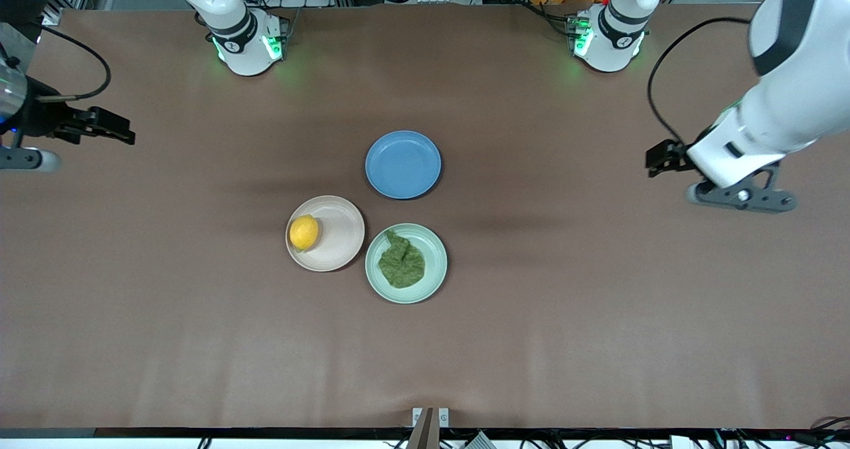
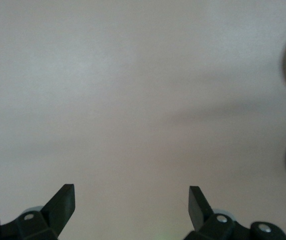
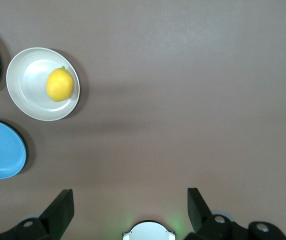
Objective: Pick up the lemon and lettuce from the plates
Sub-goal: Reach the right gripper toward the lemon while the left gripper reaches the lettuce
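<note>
1. Front view: the lemon [image 1: 304,232] sits at 9 o'clock on my beige-pink plate [image 1: 340,236]; the lettuce [image 1: 401,264] fills the mint plate [image 1: 435,246] beside it. A blue plate [image 1: 403,164] lies farther from the camera
2. Left wrist view: my left gripper [image 2: 131,204] hangs released over bare table [image 2: 132,100]
3. Right wrist view: my right gripper [image 3: 130,210] hangs released, well apart from the lemon [image 3: 59,84]

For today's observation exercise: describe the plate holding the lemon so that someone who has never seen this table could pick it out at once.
Three round plates cluster mid-table on the brown table. The beige-pink plate lies toward the right arm's end, beside the mint green plate holding the lettuce and nearer the front camera than the bare blue plate. It alone carries a small yellow lemon.
</note>
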Action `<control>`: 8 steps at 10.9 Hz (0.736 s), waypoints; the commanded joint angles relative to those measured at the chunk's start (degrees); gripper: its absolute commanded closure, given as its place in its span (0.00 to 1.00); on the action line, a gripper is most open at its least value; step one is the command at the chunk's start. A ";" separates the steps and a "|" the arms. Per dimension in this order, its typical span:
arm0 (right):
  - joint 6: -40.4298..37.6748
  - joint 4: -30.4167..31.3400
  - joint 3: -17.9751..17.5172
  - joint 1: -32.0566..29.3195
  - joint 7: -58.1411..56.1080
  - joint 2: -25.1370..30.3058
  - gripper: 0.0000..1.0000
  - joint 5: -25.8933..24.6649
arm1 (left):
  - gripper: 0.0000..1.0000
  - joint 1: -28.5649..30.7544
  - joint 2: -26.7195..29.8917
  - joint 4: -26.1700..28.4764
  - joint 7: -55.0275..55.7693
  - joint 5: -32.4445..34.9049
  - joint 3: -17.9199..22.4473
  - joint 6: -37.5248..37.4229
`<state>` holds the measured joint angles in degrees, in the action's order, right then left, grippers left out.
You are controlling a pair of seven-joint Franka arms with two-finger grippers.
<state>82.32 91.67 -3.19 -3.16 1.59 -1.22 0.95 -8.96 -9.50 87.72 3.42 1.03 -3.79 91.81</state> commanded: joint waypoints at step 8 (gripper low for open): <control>12.40 11.59 -0.33 7.37 11.04 -0.09 0.00 0.28 | 0.00 -12.47 -14.92 -0.71 17.05 -5.15 -1.31 17.94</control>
<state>90.10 99.51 -3.51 1.87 8.22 -1.50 0.95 -18.89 -21.97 87.89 16.95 -2.40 -5.46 106.04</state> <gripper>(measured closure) 0.000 0.000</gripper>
